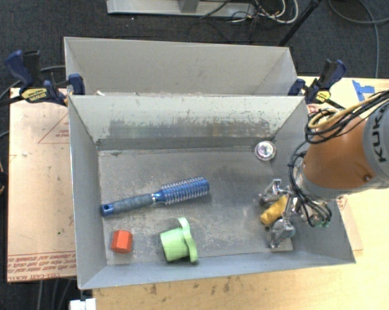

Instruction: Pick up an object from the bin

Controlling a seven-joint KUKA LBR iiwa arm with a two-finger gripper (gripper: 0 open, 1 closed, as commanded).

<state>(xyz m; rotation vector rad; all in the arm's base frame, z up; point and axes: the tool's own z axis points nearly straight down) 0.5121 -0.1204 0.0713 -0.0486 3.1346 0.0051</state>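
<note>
My gripper (276,212) is low in the bin's right front corner, and its jaws stand open. One metal fingertip (271,190) points to the back and the other (282,232) to the front. Between them lies a small yellow oblong thing (271,213), close to the floor; I cannot tell whether the fingers touch it. A small round silver cap (265,150) rests against the back wall, a little behind the gripper.
A blue hairbrush (157,197) lies across the middle of the floor. A green cup-shaped piece (177,243) lies on its side at the front, with a small red block (121,240) to its left. The arm's orange cover hangs over the right wall.
</note>
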